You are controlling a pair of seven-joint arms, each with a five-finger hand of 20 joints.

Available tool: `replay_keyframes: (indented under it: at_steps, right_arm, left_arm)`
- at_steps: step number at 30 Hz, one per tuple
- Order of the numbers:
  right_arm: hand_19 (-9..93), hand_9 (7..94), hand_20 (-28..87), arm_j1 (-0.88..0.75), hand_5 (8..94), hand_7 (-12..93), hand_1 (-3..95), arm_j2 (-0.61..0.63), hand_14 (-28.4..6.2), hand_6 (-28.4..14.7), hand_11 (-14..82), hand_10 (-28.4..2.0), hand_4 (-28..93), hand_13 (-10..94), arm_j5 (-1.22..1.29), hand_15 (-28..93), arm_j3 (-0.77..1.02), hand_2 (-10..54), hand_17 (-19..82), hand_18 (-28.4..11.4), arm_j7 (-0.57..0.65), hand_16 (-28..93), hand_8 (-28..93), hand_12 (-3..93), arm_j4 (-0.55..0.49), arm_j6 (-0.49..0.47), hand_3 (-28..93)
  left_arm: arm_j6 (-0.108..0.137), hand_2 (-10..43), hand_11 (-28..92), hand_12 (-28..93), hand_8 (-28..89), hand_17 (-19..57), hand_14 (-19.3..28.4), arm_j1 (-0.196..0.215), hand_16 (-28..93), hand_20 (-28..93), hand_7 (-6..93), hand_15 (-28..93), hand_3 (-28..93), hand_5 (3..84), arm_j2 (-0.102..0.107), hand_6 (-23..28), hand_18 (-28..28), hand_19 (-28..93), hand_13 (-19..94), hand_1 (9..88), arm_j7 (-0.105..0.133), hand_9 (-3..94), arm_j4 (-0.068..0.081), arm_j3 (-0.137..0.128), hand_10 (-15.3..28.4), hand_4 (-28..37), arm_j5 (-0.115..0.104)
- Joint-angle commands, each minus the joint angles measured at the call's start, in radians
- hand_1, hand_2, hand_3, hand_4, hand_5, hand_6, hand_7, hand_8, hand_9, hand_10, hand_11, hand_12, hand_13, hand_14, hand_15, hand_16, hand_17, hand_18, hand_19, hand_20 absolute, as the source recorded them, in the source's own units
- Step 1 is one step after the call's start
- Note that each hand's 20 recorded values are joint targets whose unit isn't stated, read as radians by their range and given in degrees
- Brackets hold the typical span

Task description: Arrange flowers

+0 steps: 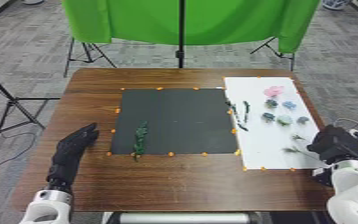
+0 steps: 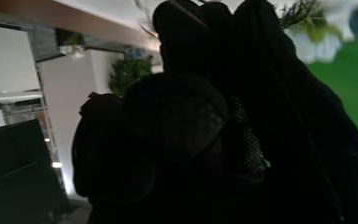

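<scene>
In the head view my right hand (image 1: 337, 145) is over the white sheet's right edge, beside a thin green sprig (image 1: 293, 149). In the right wrist view that hand (image 2: 282, 100) has its fingers extended close together, with green sprigs (image 2: 300, 12) behind their tips. My left hand (image 1: 74, 142) hovers open left of the dark square mat (image 1: 180, 120). One leafy green stem (image 1: 141, 137) lies upright along the mat's left part. On the white sheet (image 1: 251, 155) are a pink flower (image 1: 273, 91), a blue flower (image 1: 289, 105), a pale green one (image 1: 285, 120) and two narrow stems (image 1: 244, 114).
Small orange markers (image 1: 171, 154) line the mat and the white sheet on the brown table (image 1: 175, 185). Beyond the far table edge stand a green cloth (image 1: 184, 22) and a black pole (image 1: 181, 55). A black tripod (image 1: 14, 100) is at the left on the floor.
</scene>
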Motion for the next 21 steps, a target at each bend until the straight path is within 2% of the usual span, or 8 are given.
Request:
replay_keyframes:
  at_steps: [1, 5, 9, 12, 14, 21]
  right_arm:
    - [93, 92.0, 60, 0.022, 81.8, 23, 62.4, -0.008, -1.9, 0.9, 13.7, -8.7, -17, 92, 0.032, 57, 0.012, -9.5, 64, -12.8, -0.030, 32, 17, 40.5, -0.108, 0.076, 52]
    - [93, 92.3, 60, 0.155, 82.0, 22, 62.3, -0.025, -1.9, 1.0, 13.6, -8.4, -17, 93, 0.100, 57, -0.108, -9.5, 64, -12.9, -0.041, 32, 17, 40.4, -0.165, 0.115, 52]
    - [93, 92.4, 60, 0.376, 82.2, 22, 62.6, -0.081, -1.8, 0.8, 13.5, -8.4, -17, 93, 0.150, 57, -0.333, -9.5, 65, -12.7, -0.050, 33, 18, 40.8, -0.166, 0.132, 52]
    - [93, 92.6, 61, 0.535, 82.5, 22, 63.0, -0.150, -1.9, 0.3, 13.4, -8.3, -16, 93, 0.200, 57, -0.510, -9.5, 65, -12.6, -0.055, 33, 18, 40.9, -0.127, 0.140, 52]
    - [93, 92.8, 61, 0.607, 82.7, 22, 63.0, -0.206, -2.0, 0.3, 13.5, -8.4, -16, 93, 0.223, 57, -0.602, -9.5, 65, -12.4, -0.063, 33, 18, 40.8, -0.094, 0.140, 52]
    - [93, 92.9, 61, 0.721, 82.8, 21, 63.7, -0.364, -2.0, 0.0, 14.5, -8.8, -14, 93, 0.236, 57, -0.777, -9.5, 66, -12.3, -0.053, 33, 19, 41.0, 0.026, 0.102, 50]
  left_arm:
    - [-0.014, -3.9, 15, 13, -6, 3.9, 14.2, 0.008, 1, 17, 9.0, 12, 63, 46.3, -0.005, 4.2, 8.8, 1, 30, 29.4, -0.020, 42.6, 0.001, 0.010, 12.6, -20.6, 0.004]
    - [-0.020, -3.7, 15, 13, -6, 3.9, 14.3, 0.007, 1, 17, 8.9, 12, 63, 46.3, -0.005, 4.3, 8.8, 1, 30, 29.3, -0.022, 42.7, 0.001, 0.011, 12.6, -20.6, 0.005]
    - [-0.026, -3.7, 15, 13, -6, 3.8, 14.4, 0.002, 1, 17, 8.9, 12, 63, 46.3, -0.003, 4.3, 8.9, 1, 30, 29.1, -0.024, 42.7, 0.002, 0.011, 12.7, -20.6, 0.006]
    - [-0.031, -3.6, 15, 13, -5, 3.8, 14.4, 0.003, 1, 17, 8.7, 12, 63, 46.3, -0.004, 4.3, 8.9, 1, 30, 29.1, -0.025, 42.7, 0.001, 0.011, 12.6, -20.6, 0.005]
    - [-0.042, -3.5, 15, 13, -5, 3.7, 14.5, -0.003, 1, 17, 8.6, 12, 63, 46.3, -0.003, 4.4, 8.9, 1, 30, 29.1, -0.032, 42.7, 0.004, 0.011, 12.7, -20.6, 0.008]
    - [-0.062, -3.2, 15, 13, -5, 3.6, 14.7, -0.005, 1, 17, 7.6, 12, 62, 46.0, -0.007, 4.6, 9.0, 1, 30, 28.9, -0.045, 42.6, 0.006, 0.010, 13.1, -20.2, 0.013]
